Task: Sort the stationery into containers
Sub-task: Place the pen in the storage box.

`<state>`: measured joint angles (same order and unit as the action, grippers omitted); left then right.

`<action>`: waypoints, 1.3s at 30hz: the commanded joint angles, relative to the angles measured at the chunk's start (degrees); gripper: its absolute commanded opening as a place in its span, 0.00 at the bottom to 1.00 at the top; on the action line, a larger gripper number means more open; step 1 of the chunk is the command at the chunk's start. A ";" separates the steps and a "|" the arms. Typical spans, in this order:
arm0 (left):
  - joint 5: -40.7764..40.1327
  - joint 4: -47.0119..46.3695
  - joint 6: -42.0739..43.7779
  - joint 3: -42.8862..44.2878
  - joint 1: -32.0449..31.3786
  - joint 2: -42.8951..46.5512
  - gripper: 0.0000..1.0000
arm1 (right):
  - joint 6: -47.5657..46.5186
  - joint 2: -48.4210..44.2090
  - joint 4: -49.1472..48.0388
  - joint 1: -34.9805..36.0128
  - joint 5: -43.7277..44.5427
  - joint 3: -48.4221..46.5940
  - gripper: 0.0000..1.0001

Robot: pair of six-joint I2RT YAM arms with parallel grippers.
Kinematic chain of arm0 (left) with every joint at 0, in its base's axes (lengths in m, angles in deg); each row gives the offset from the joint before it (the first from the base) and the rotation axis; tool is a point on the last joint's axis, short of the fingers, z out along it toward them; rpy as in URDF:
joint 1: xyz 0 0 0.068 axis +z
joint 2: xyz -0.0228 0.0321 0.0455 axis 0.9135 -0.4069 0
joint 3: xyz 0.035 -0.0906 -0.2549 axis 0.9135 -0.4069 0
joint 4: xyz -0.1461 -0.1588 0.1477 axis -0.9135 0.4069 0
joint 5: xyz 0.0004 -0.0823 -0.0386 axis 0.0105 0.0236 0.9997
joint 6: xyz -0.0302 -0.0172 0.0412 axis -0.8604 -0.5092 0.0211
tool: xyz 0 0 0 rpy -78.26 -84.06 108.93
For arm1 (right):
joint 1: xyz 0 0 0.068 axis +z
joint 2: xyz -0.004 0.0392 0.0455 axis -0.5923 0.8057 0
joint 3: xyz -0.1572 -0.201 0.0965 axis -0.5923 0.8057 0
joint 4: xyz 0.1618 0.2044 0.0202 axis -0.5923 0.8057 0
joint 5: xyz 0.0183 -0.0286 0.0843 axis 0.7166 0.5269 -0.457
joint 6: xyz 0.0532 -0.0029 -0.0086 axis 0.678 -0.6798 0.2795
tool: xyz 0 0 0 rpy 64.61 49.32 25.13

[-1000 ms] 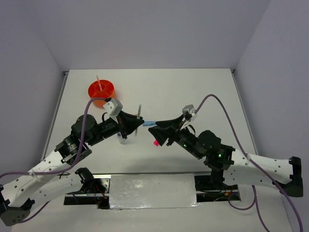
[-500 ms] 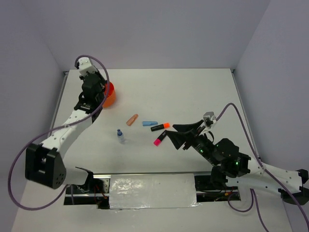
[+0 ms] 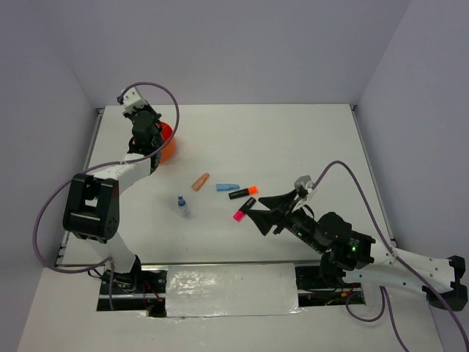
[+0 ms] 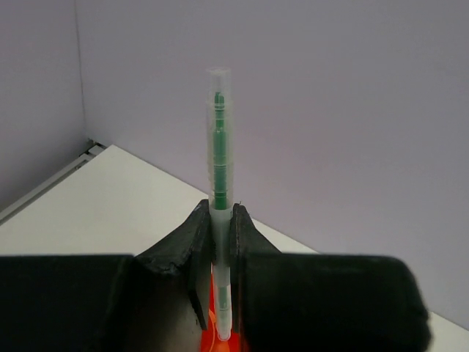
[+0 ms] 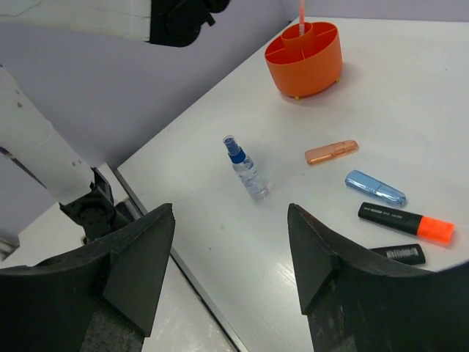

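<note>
The round orange organiser (image 3: 168, 147) stands at the far left, with an orange pen (image 5: 301, 10) upright in it; it also shows in the right wrist view (image 5: 304, 59). My left gripper (image 3: 149, 141) hangs over it, shut on a green pen (image 4: 218, 165) held upright, with the orange plastic (image 4: 211, 339) just below the pen's lower end. On the table lie a blue-capped bottle (image 3: 182, 206), a salmon piece (image 3: 200, 182), a light-blue piece (image 3: 227, 187), an orange-capped highlighter (image 3: 243, 192) and a pink-capped highlighter (image 3: 242, 213). My right gripper (image 3: 258, 210) is open and empty, just right of the pink one. No eraser is in view.
The left wall and the table's left rail (image 3: 86, 158) run close beside the organiser. A shiny plate (image 3: 231, 290) lies at the near edge between the arm bases. The table's near-left edge (image 5: 172, 249) shows under my right gripper.
My left arm swung from the table's middle out to the organiser at the far left, carrying the green pen. My right gripper drew back toward the near edge.
</note>
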<state>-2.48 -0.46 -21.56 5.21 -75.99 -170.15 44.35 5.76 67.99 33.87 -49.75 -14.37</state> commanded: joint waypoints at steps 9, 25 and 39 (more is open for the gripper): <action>0.58 -14.61 0.17 -1.16 2.00 -9.48 0.09 | -5.57 -1.19 -1.19 -1.20 -1.89 -2.81 0.74; 1.37 -15.41 -2.91 -7.31 3.32 -9.83 0.51 | -5.84 1.27 -2.25 -2.43 -3.91 -2.98 0.74; 8.90 12.98 -8.89 3.45 1.48 4.32 0.99 | -4.95 0.49 -0.41 -2.78 -2.78 -4.48 0.74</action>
<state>1.58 0.17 -28.40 -0.12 -73.39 -169.38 39.39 7.05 67.80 31.49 -53.75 -15.83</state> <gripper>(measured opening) 0.993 0.743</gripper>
